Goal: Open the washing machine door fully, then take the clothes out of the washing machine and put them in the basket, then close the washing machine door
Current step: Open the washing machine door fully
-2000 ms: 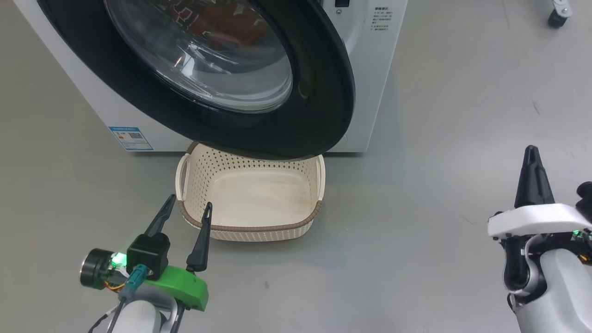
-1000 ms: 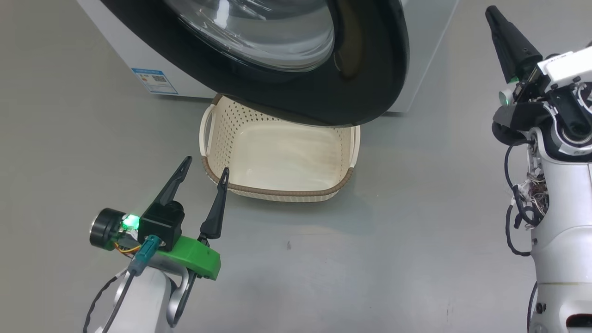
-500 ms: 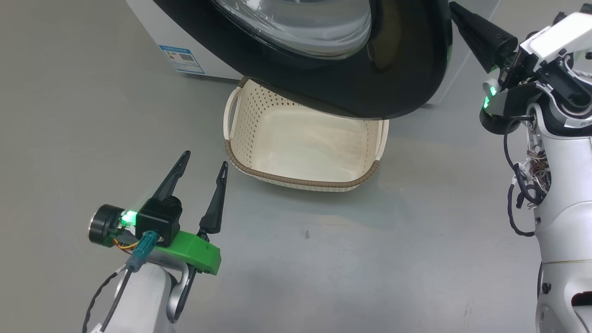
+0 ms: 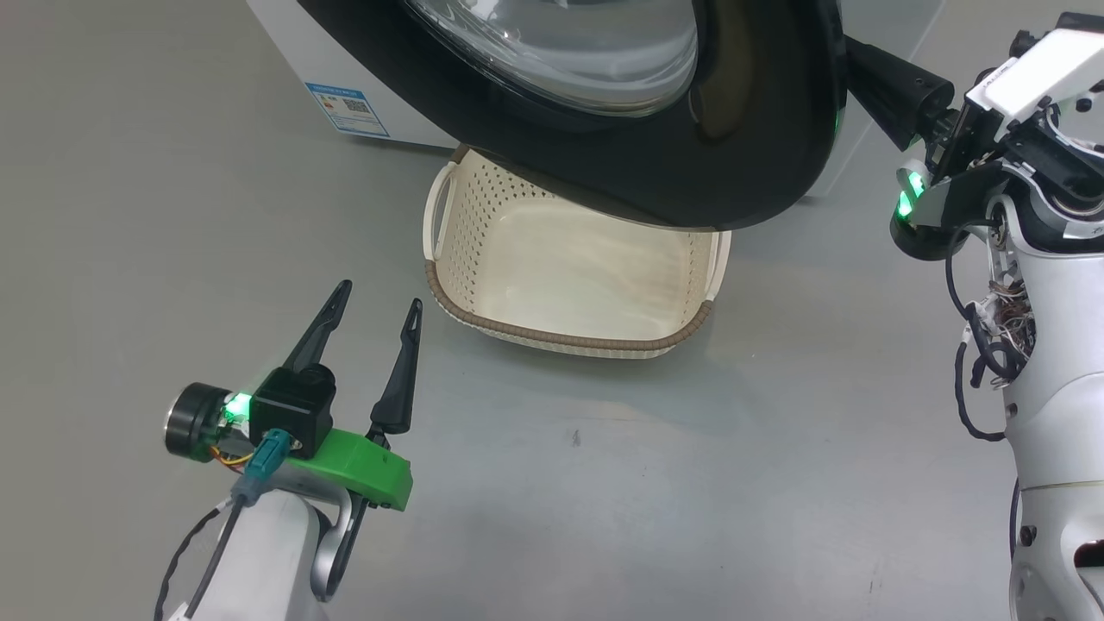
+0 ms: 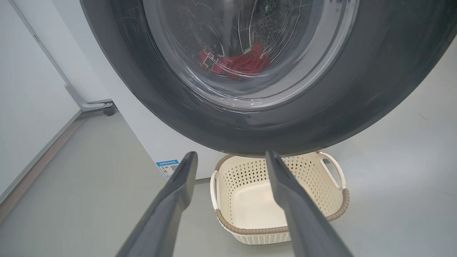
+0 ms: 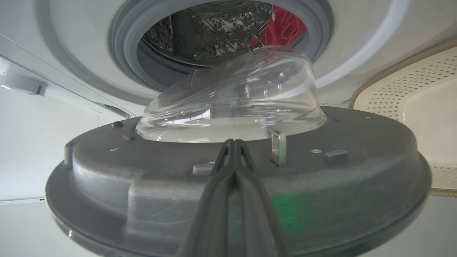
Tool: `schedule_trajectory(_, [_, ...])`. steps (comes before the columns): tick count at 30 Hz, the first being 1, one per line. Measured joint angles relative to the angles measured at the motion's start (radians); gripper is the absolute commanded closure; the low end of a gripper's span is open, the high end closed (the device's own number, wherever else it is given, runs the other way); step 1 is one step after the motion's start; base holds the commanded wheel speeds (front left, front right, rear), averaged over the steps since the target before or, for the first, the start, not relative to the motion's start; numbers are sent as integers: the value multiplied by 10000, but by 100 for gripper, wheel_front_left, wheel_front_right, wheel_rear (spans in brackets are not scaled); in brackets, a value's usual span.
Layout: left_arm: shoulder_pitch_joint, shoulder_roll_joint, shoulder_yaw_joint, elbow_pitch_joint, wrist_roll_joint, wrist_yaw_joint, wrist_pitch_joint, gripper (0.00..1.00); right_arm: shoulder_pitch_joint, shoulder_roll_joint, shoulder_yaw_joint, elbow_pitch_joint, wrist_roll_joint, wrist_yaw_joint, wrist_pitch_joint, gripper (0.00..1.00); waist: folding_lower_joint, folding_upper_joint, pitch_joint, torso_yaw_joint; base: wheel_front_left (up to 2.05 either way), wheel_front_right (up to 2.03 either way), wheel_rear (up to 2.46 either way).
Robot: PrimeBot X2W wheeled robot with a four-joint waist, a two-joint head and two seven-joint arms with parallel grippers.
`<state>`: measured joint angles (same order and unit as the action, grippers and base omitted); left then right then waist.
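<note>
The task is at its first step. The door (image 4: 759, 112) stands out from the washer (image 5: 142, 132) but, by the look of it, only part of the way, so the opening is judged not yet finished. The red clothes (image 5: 239, 62) lie in the drum, seen through the door's glass in the left wrist view and past its bowl in the right wrist view. The basket (image 4: 561, 339) is empty; it sits on the floor (image 4: 604, 474) close to the washer's foot, its far edge under the door's lower rim. Left to do: swing the door wide, move the clothes to the basket, shut the door.

The right gripper (image 6: 232, 142) has its jaws pressed together and pinches nothing. It reaches in behind the door's free edge. In the right wrist view its tip points at the door's grey inner face, just beside a small metal catch (image 6: 278, 147). Whether it touches the face cannot be told.

The left gripper (image 4: 380, 294) has its jaws spread and empty. It hangs over the floor near the basket's near left corner, apart from the door.
</note>
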<state>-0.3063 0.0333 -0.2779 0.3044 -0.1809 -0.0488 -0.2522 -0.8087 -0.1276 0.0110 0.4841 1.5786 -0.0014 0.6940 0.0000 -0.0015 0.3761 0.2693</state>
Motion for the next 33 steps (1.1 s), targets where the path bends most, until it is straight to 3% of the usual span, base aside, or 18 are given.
schedule_trajectory(16, [96,-2,-36,86,-184,92,0,0,639,213,913,-29,86,715,1030,100,0,0,-541,-119,0,0,0])
schedule_trajectory(33, [536,0,0,222,-173,144,0,0,1885,577,2140,-368,623,928,1486,100,0,0,-1424,-188,0,0,0])
